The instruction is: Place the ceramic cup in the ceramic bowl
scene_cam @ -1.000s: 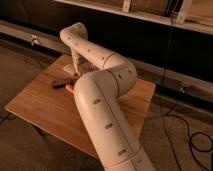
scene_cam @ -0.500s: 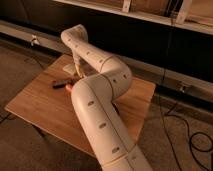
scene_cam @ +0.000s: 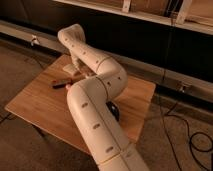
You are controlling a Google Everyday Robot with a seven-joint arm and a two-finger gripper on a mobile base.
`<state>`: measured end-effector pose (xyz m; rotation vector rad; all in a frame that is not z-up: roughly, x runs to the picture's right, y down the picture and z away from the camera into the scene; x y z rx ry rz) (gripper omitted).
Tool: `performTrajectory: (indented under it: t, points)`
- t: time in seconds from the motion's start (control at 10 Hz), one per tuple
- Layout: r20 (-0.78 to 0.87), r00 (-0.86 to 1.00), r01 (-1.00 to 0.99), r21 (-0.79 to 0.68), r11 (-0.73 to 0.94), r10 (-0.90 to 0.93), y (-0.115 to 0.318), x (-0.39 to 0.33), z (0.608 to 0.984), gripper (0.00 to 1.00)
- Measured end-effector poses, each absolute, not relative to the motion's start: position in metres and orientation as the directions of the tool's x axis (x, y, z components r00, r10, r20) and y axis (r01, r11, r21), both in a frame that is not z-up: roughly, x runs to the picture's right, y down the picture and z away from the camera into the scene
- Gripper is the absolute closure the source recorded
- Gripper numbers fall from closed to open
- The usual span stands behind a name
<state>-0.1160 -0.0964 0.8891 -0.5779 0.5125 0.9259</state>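
- Camera view: the pale, jointed arm [scene_cam: 95,125] rises from the bottom middle of the frame, bends at a fat elbow near the centre, and runs back to the upper left.
- From that high point it turns down to the gripper [scene_cam: 75,69], which sits low over the far left part of the wooden table [scene_cam: 35,107].
- The gripper is nearly closed and still closing, but whether it is holding something cannot be told; it is a small pale mass partly hidden by the wrist.
- The ceramic cup cannot be made out apart from the gripper. A pale patch lies right at the gripper's tip, but what it is stays unclear.
- The ceramic bowl [scene_cam: 115,112] shows only as a dark rounded sliver on the table, just right of the upper arm below the elbow. The arm covers the rest of it.
- A small black bar [scene_cam: 61,83] lies on the table just below and left of the gripper, with a small pinkish thing [scene_cam: 68,87] beside its near end.
- Compared with a second ago, the elbow has drifted a little to the left and slightly lower in the frame, and the bend looks tighter.
- The wrist's high point and the gripper are in nearly the same spot as before.
- The table, the black bar and the pinkish thing have not moved.
- Dark cables [scene_cam: 186,131] trail across the floor at the right.
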Motion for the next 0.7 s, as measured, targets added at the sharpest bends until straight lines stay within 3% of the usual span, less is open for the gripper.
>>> performTrajectory:
  t: [0.7]
  points:
    - [-0.632,0.504,-0.848,-0.237,0.474,0.588,-0.0972,-0.116,0.889,0.99]
